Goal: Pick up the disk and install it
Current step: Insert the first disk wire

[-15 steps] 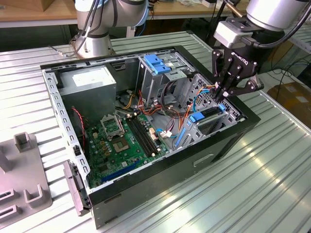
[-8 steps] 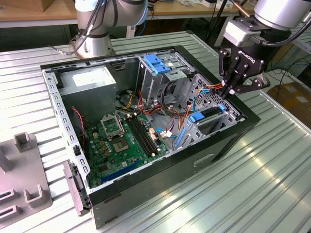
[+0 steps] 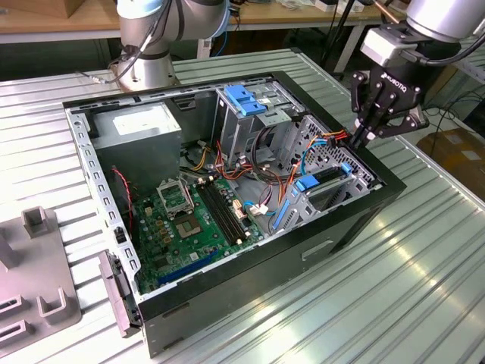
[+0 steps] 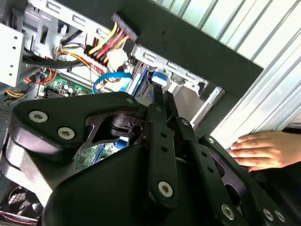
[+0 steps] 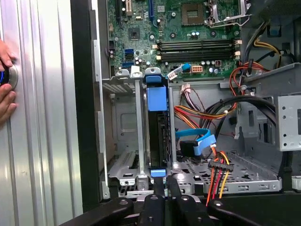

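The disk [image 3: 327, 176] stands on edge in the drive bay at the open computer case's [image 3: 379, 199] corner on the exterior view's right, with blue tabs at both ends. In the first wrist view the disk [image 5: 157, 127] is a dark slab between metal rails, its blue rail running along the edge. My gripper [image 3: 361, 140] hangs just above that corner with its fingers together and nothing between them. In both wrist views the gripper [image 5: 165, 184] [image 4: 160, 96] tips sit right by the disk's blue end tab [image 5: 158, 173] [image 4: 159, 77]; I cannot tell whether they touch it.
Inside the case are the motherboard [image 3: 193, 220], a grey power-supply box [image 3: 144, 125], a drive cage with a blue handle [image 3: 246, 98] and loose coloured cables [image 5: 214, 165]. A person's hand [image 4: 263, 148] [image 5: 4, 89] rests on the ribbed table beside the case. A grey fixture [image 3: 38, 265] stands at the exterior view's left.
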Controlling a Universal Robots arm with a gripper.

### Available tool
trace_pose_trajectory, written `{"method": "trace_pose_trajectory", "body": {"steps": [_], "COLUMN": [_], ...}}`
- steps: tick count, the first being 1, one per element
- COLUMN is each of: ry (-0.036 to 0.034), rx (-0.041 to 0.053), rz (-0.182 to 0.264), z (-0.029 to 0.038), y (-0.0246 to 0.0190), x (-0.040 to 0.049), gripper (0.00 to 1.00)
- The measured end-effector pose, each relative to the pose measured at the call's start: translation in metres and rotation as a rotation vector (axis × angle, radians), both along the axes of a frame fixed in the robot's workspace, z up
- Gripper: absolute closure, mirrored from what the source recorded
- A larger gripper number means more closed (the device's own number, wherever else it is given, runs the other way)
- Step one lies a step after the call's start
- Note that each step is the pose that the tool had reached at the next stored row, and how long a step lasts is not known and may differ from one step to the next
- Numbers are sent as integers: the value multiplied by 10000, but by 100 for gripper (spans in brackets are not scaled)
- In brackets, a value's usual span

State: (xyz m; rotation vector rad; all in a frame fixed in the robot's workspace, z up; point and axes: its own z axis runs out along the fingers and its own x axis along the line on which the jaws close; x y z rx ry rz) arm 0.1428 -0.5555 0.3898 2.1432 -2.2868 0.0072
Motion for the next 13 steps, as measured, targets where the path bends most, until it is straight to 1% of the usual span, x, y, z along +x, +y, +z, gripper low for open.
{"method": "trace_pose_trajectory", "body": {"steps": [3,6,8,10,12,13], "ry": [0,0,0,-1,0,1], "rx": [1,1,-1,0,-12,-21], "rz": [288,868,1068,1074,1074,1072], "z": [-3,-8,-8,-9,-9,-9], "y": [18,27,36,61,105,144], "x": [4,5,10,25,34,36], "gripper": [82,82,82,82,82,82]}}
